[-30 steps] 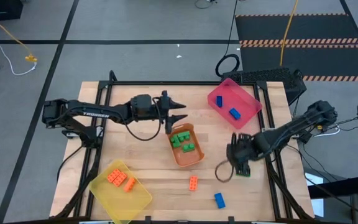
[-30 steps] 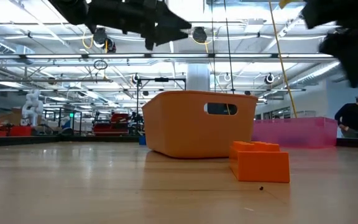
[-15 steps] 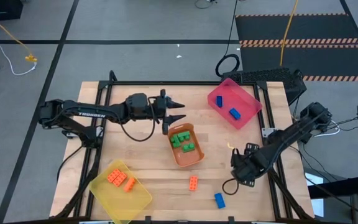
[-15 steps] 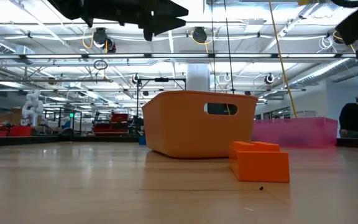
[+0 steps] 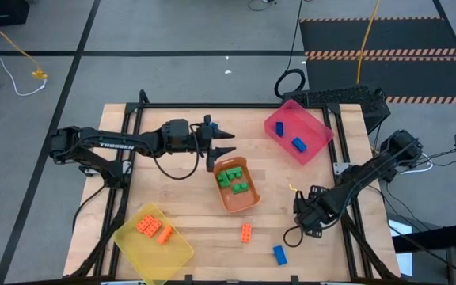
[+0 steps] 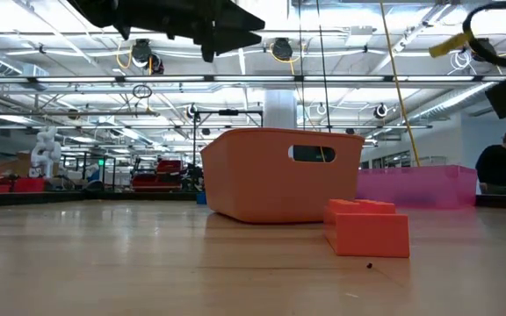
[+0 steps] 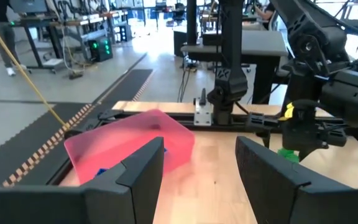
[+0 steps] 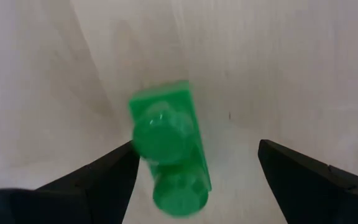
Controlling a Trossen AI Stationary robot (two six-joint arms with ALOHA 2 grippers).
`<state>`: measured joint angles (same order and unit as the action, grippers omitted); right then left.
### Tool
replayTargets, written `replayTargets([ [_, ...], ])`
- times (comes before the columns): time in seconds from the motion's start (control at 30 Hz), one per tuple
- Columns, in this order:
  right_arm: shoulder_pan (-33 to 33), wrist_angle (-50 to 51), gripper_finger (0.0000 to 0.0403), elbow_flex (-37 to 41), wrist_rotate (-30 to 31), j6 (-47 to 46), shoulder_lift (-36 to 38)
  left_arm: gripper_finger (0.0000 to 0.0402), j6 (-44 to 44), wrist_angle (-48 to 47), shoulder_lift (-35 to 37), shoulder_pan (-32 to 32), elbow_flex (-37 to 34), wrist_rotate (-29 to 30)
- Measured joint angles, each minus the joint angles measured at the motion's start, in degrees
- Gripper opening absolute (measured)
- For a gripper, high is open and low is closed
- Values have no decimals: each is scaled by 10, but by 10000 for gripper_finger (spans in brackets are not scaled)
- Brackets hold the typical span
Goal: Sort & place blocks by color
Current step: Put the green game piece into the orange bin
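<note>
A green brick [image 8: 166, 158] lies flat on the wood, studs up, between the open fingers of my right gripper [image 8: 194, 155]. That gripper hangs over the table's right near part [image 5: 305, 223] and hides the brick from above. The left wrist view shows the brick [image 7: 289, 154] under it. My left gripper [image 5: 229, 143] hovers open over the orange tray's [image 5: 236, 202] far rim. Green bricks [image 5: 233, 180] lie in the orange tray, orange bricks [image 5: 153, 228] in the yellow tray, and blue bricks [image 5: 295, 142] in the pink tray. A loose orange brick [image 5: 246, 232] and a loose blue brick [image 5: 279, 254] sit on the table.
The yellow tray [image 5: 176, 255] sits at the near left corner and the pink tray [image 5: 317, 127] at the far right. In the low view the orange brick [image 6: 367, 230] stands in front of the orange tray [image 6: 262, 180]. Bare wood lies between the trays.
My right gripper has moved toward the table's near edge and turned, ending over the green brick. My left gripper has drawn back slightly toward the left. The trays and the loose bricks have stayed where they were.
</note>
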<state>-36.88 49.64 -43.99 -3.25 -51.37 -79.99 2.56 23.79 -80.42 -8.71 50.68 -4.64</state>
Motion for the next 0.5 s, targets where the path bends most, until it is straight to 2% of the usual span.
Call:
replayTargets([
  [0.27, 0, -44, 307, 44, 0, -16, 1, 200, -13, -16, 0, 0, 0, 0],
  [0.4, 0, -50, 269, 44, 1, -7, 1, 200, -16, -17, 0, 1, 0, 0],
  [0.5, 0, -52, 225, 44, 1, 0, 1, 200, -16, -17, 0, 1, 0, 0],
])
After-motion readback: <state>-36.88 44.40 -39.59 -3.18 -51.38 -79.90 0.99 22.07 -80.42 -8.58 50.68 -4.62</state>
